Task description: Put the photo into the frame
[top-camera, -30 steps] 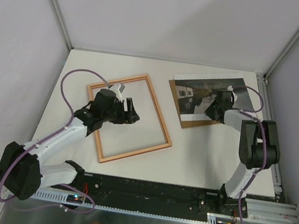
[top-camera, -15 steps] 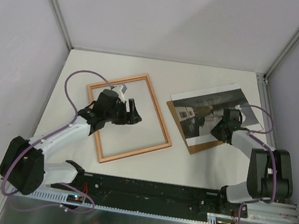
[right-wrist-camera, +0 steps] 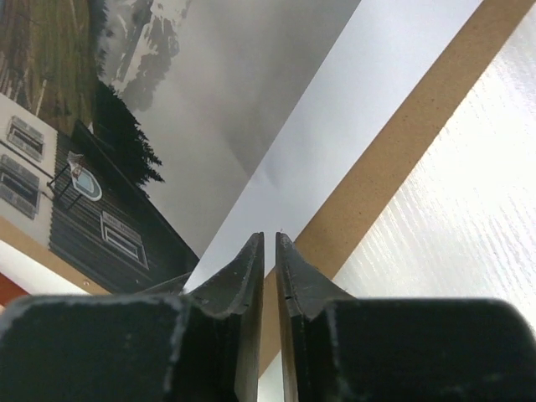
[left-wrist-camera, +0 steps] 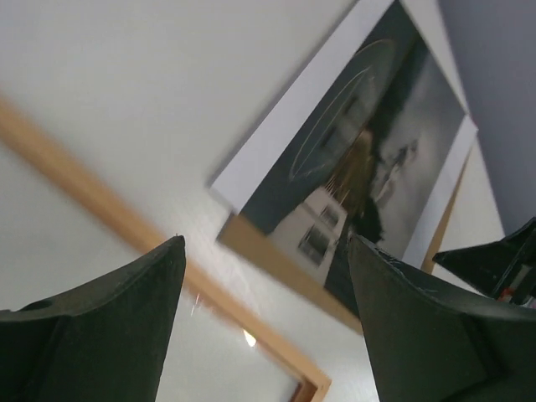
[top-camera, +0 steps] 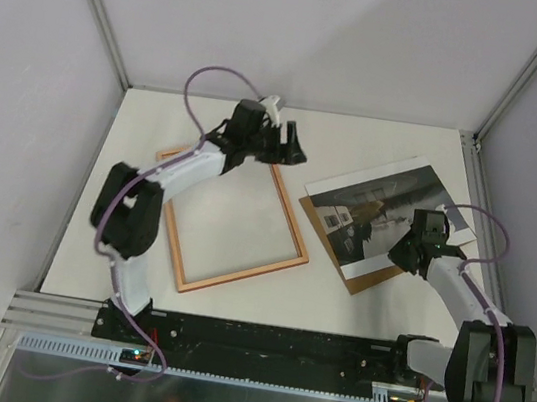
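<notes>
The photo (top-camera: 381,204) lies face up on the brown backing board (top-camera: 370,280) at the right of the table. It also shows in the left wrist view (left-wrist-camera: 368,151) and the right wrist view (right-wrist-camera: 201,109). My right gripper (top-camera: 402,253) is shut, and its tips (right-wrist-camera: 270,238) hover just above the photo's white border near its near edge, where the board (right-wrist-camera: 394,159) sticks out. The frame (top-camera: 288,204) lies flat at centre left, pale wood side up. My left gripper (top-camera: 294,145) is open and empty above the frame's far right corner. In its own view (left-wrist-camera: 266,244) it faces the photo across the frame's rail (left-wrist-camera: 75,184).
Grey walls and metal posts close in the table at the back and sides. A metal rail (top-camera: 465,372) runs along the near edge by the arm bases. Bare white table (top-camera: 246,213) shows through the frame's opening and between the frame and the board.
My left arm has swung from over the frame's middle to its far right corner. My right gripper has dragged the photo and board nearer and turned them.
</notes>
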Controlling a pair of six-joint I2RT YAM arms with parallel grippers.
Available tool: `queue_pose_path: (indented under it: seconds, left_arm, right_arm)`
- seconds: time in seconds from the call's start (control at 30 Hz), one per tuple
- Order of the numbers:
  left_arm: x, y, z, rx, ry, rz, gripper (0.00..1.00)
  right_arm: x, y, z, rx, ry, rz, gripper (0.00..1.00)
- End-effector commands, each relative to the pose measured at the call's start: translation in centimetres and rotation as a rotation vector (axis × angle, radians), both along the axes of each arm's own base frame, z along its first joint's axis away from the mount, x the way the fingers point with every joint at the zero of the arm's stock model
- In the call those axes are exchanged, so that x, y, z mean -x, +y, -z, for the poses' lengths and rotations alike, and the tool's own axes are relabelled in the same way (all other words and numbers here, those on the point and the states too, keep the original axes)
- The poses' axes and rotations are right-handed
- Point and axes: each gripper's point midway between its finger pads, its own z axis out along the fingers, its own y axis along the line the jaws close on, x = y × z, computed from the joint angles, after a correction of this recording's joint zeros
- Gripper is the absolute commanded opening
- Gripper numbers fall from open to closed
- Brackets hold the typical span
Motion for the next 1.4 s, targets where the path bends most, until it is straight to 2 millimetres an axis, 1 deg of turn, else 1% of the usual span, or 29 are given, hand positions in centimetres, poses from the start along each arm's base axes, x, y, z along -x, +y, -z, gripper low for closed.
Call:
queue_pose_path:
  seconds: [0.0,0.03,0.1,0.13,0.17,0.23,0.37,0.43,0.5,0.57,0.67,0.73,0.93,1.13,1.37]
  left_arm:
    - [-3.5,-5.1,-2.1,0.079,-0.103,0.201,0.82]
    - [-4.2,-5.9,-2.3,0.093,-0.113,0.225,0.82]
    - [-5.6,-7.2,-0.3,0.096,-0.099,0.255,0.82]
    - [-6.1,-7.7,0.2,0.101,-0.098,0.270,0.82]
    - [-6.8,-8.2,1.0,0.102,-0.097,0.280,0.82]
    - [-7.5,-9.0,1.9,0.114,-0.094,0.306,0.82]
    - [-8.4,-10.0,3.8,0.129,-0.076,0.334,0.82]
    - [-8.5,-10.3,4.8,0.132,-0.060,0.339,0.82]
    - [-8.6,-10.4,5.7,0.132,-0.041,0.338,0.83]
    - [-8.4,-10.7,6.7,0.132,-0.021,0.340,0.83]
    - [-8.1,-11.0,8.2,0.122,0.015,0.334,0.84]
    - [-7.9,-11.1,9.2,0.111,0.037,0.327,0.84]
    - [-7.4,-11.3,11.2,0.065,0.075,0.297,0.84]
    - [-6.9,-11.1,12.8,0.035,0.118,0.285,0.83]
    - [-4.9,-10.8,13.7,0.017,0.198,0.339,0.81]
  right_arm:
    - [0.8,-0.5,-1.5,0.013,-0.026,0.008,0.18]
    - [0.9,-0.6,-1.7,0.013,-0.030,0.018,0.21]
    - [1.3,-0.9,-1.7,0.017,-0.024,0.043,0.30]
    - [1.4,-1.0,-1.8,0.016,-0.028,0.054,0.35]
    - [1.5,-1.1,-1.7,0.013,-0.030,0.069,0.42]
    - [1.7,-1.4,-1.8,0.016,-0.043,0.095,0.55]
    - [1.4,-2.1,-2.0,0.017,-0.080,0.147,0.74]
    - [1.3,-2.2,-2.1,0.002,-0.104,0.163,0.83]
    - [1.0,-2.0,-2.1,-0.020,-0.131,0.164,0.89]
    - [0.8,-2.4,-2.0,-0.034,-0.155,0.187,0.94]
    - [0.4,-2.5,-1.9,-0.071,-0.187,0.203,0.99]
    - [0.1,-2.5,-1.8,-0.091,-0.204,0.208,0.99]
    - [-0.7,-2.7,-1.5,-0.122,-0.229,0.213,0.99]
    - [-1.7,-3.1,-1.8,-0.125,-0.264,0.207,0.99]
    - [-2.8,-2.8,-1.5,-0.160,-0.281,0.170,0.99]
